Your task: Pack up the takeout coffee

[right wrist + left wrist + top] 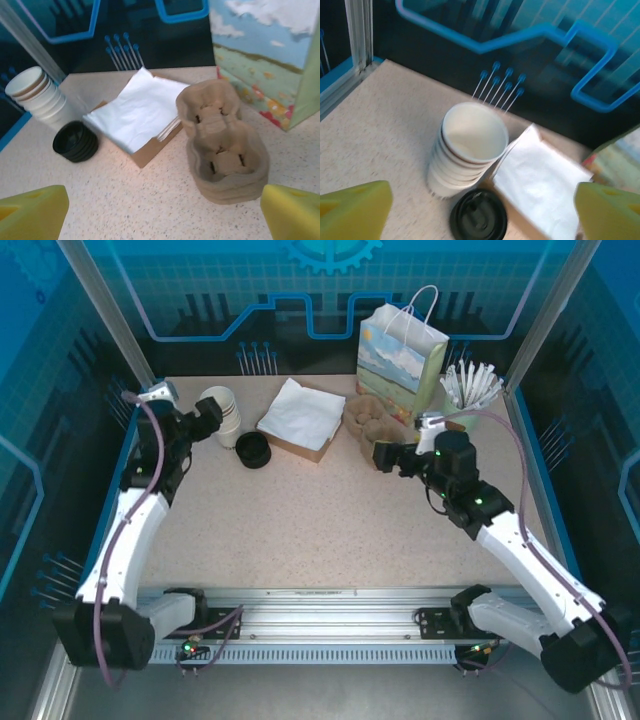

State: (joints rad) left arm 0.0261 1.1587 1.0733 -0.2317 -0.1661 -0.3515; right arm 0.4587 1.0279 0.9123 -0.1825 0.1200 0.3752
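Overhead, straws [472, 383] by gift bag [400, 358]; close-up, left end effector [480, 212] wide at cups [470, 145], right end effector [162, 215] wide at carrier [225, 150].

At the back of your worktop [330, 520], from left to right, stand the stack of paper cups [222, 412], the napkin box [300, 418], the cup carrier [368, 422] and the wrapped straws [470, 388]. The gift bag [400, 355] stands behind the carrier, and the stack of lids [252, 450] lies just before the cups.

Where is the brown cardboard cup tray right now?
Seen from above, the cup tray sits at the back of the table, right of centre, between the napkins and the gift bag.
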